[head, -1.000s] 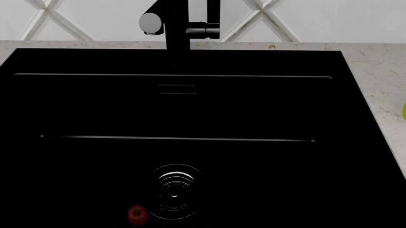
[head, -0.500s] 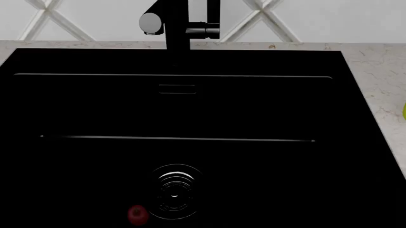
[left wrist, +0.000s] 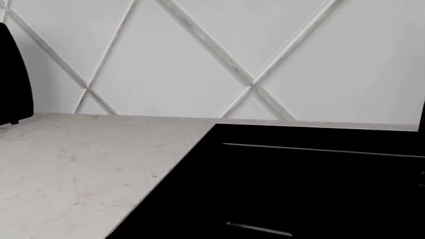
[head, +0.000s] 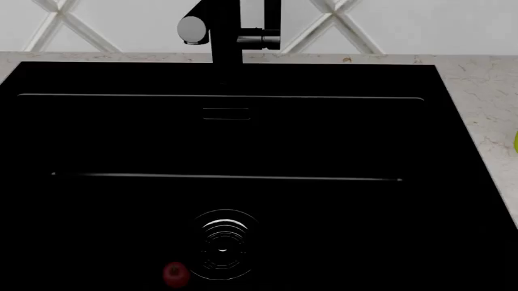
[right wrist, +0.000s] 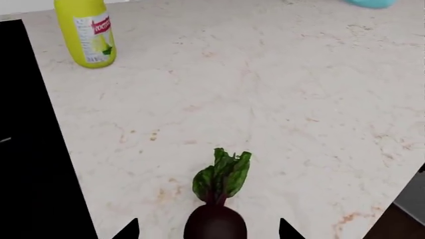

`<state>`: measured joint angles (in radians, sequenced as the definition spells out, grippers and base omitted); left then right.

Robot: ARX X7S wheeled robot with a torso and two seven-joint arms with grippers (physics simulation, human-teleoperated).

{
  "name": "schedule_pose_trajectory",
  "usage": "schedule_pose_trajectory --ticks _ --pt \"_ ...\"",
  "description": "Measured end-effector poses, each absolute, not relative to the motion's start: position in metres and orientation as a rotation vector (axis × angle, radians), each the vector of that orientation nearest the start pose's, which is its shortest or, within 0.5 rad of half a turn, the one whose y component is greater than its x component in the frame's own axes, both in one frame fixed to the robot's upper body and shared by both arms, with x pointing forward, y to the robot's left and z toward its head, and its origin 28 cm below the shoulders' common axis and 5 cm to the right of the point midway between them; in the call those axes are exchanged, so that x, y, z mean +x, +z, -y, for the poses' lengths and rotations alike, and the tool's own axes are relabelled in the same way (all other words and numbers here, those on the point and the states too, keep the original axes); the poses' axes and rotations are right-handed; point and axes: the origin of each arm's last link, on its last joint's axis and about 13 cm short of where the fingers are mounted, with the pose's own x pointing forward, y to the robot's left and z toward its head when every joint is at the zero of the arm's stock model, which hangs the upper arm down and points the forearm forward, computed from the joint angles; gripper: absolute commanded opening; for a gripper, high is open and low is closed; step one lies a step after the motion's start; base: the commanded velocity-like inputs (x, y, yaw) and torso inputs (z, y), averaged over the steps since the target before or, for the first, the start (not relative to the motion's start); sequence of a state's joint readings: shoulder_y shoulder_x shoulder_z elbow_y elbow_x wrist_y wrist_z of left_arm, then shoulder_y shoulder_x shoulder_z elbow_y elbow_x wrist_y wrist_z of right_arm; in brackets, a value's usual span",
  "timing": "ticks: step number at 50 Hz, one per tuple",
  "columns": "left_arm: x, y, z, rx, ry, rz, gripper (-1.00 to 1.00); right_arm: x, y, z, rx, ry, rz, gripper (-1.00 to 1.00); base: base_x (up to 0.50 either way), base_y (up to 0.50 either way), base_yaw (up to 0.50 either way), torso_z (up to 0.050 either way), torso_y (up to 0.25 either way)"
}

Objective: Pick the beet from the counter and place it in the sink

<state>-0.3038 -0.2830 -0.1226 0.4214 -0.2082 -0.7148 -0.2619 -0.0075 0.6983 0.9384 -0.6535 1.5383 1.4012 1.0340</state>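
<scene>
The beet (right wrist: 214,223), dark maroon with a tuft of green leaves (right wrist: 222,177), lies on the cream marble counter (right wrist: 299,99) in the right wrist view. My right gripper (right wrist: 208,232) is open, its two black fingertips (right wrist: 129,230) standing either side of the root with a gap on each side. The black sink (head: 324,133) fills the head view, with its ringed drain (head: 224,242) and the faucet (head: 227,33) behind it. Neither the beet nor either gripper shows in the head view. The left wrist view shows the counter (left wrist: 79,169) and the sink (left wrist: 299,189); no fingers of the left gripper appear.
A yellow bottle (right wrist: 85,32) stands on the counter beyond the beet, close to the sink's edge (right wrist: 27,149). A teal thing (right wrist: 371,2) sits at the far side. A small red round thing (head: 174,273) lies in the basin beside the drain. A dark object (left wrist: 13,84) stands against the tiled wall.
</scene>
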Motion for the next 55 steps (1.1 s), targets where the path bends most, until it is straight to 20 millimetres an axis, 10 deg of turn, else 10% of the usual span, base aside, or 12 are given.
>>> schedule_pose_trajectory --ticks 32,33,55 --pt "0.247 0.134 -0.279 0.075 0.327 0.033 1.00 0.135 0.163 0.254 0.108 -0.640 -0.439 1.00 0.00 0.00 0.00 0.000 0.000" --pt "0.247 0.134 -0.279 0.075 0.327 0.033 1.00 0.135 0.162 0.254 0.109 -0.639 -0.438 -1.00 0.00 0.00 0.00 0.000 0.000" --pt "0.247 0.134 -0.279 0.068 0.324 0.032 1.00 0.146 0.187 0.245 0.011 -0.607 -0.358 -1.00 0.00 0.00 0.00 0.000 0.000"
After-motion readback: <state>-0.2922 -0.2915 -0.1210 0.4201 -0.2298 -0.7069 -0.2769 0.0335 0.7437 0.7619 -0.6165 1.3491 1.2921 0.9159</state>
